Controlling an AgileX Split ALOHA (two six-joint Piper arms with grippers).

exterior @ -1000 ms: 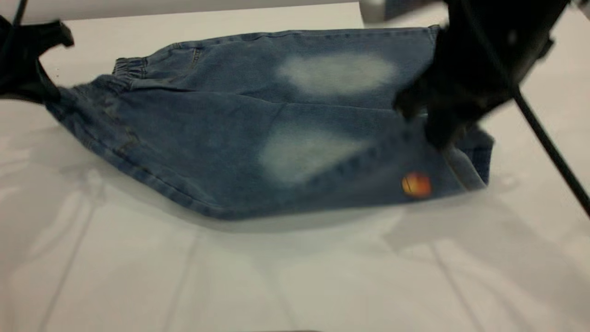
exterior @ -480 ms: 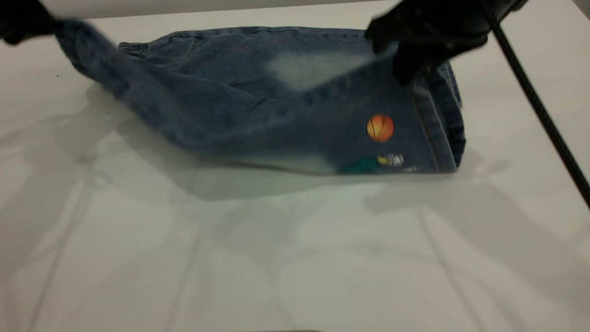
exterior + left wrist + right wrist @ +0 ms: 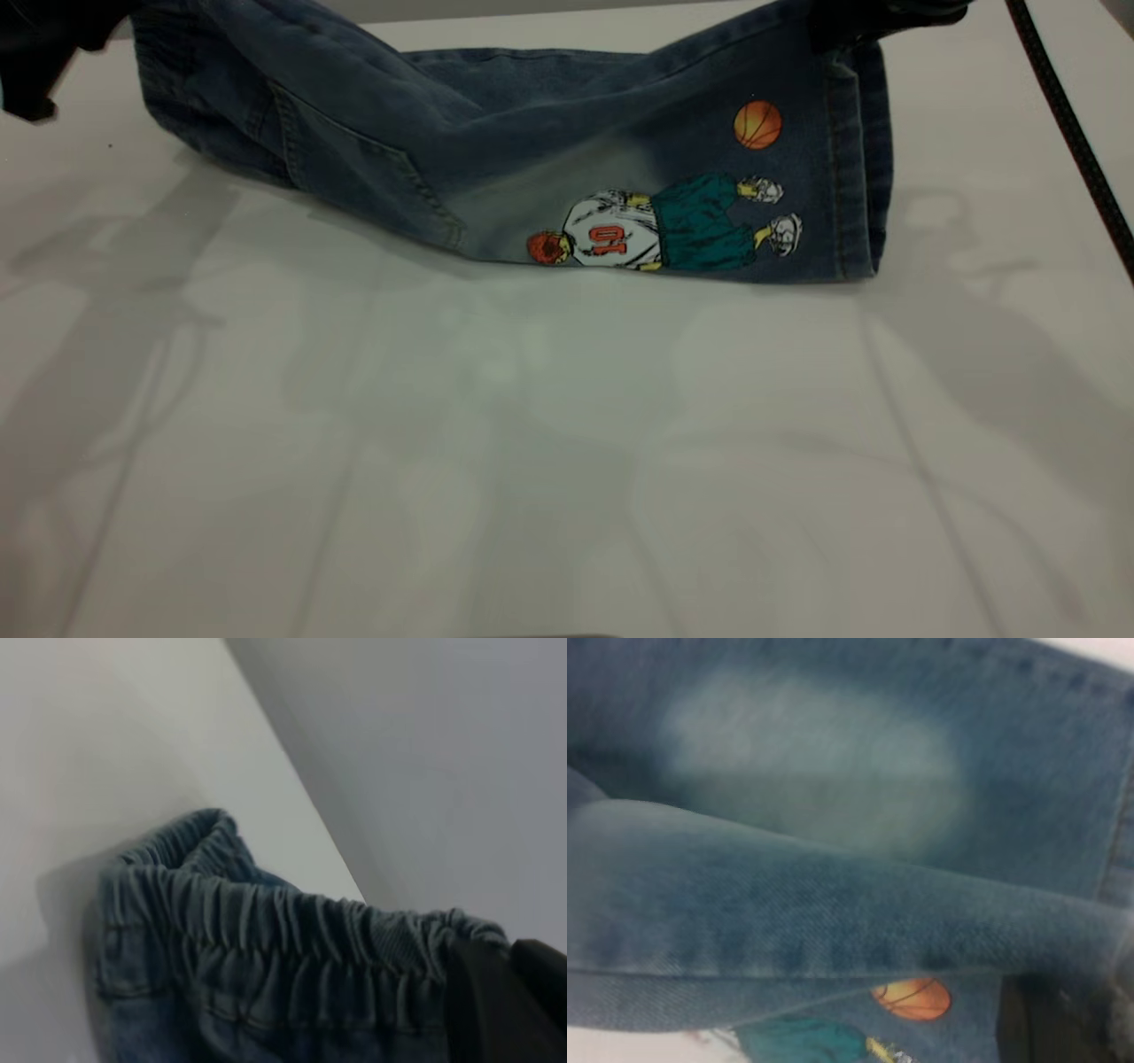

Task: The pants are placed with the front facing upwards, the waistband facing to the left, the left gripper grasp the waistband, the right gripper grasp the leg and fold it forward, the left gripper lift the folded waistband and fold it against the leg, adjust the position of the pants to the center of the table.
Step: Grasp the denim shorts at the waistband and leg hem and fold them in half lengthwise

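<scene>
I hold the pants [image 3: 532, 168] lifted off the white desk [image 3: 532, 461] by two corners. My left end effector [image 3: 40, 53], at the far left edge of the exterior view, is clamped on the gathered waistband [image 3: 292, 930]; its dark finger [image 3: 496, 1001] pinches the ruched elastic. My right end effector [image 3: 873, 18], at the top right, grips the leg [image 3: 797, 177] by its hem, though the clamp itself is mostly cut off from view. The raised leg hangs like a curtain, its basketball-player print [image 3: 664, 230] and orange ball [image 3: 757, 124] facing the camera, its lower fold touching the desk. The long axis of the pants runs left to right between my two arms. The other leg lies flat behind, away from the camera, so I judge both grips must carry the cloth that way together.
</scene>
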